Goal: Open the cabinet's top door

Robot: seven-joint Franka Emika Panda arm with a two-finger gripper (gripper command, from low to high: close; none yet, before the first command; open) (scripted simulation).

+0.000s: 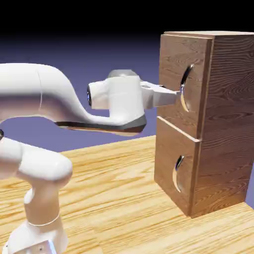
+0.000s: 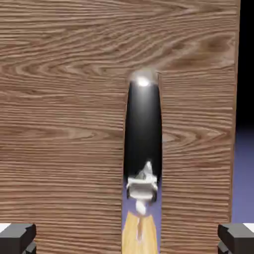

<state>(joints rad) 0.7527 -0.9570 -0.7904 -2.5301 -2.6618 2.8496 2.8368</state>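
Broadly, the pale wooden desk (image 1: 109, 186) spreads through six o'clock in the exterior view, with the brown cabinet (image 1: 223, 109) at three o'clock. The white arm (image 1: 30, 92) reaches in from nine o'clock. At two o'clock is the cabinet's top door (image 1: 171, 59), shut, above the matching lower door (image 1: 166, 154). The end effector (image 1: 179, 93) is by the top door's curved silver handle (image 1: 184, 82), wide open and gripping nothing; in the hand view its fingertips (image 2: 17, 238) stand well apart, either side of the handle.
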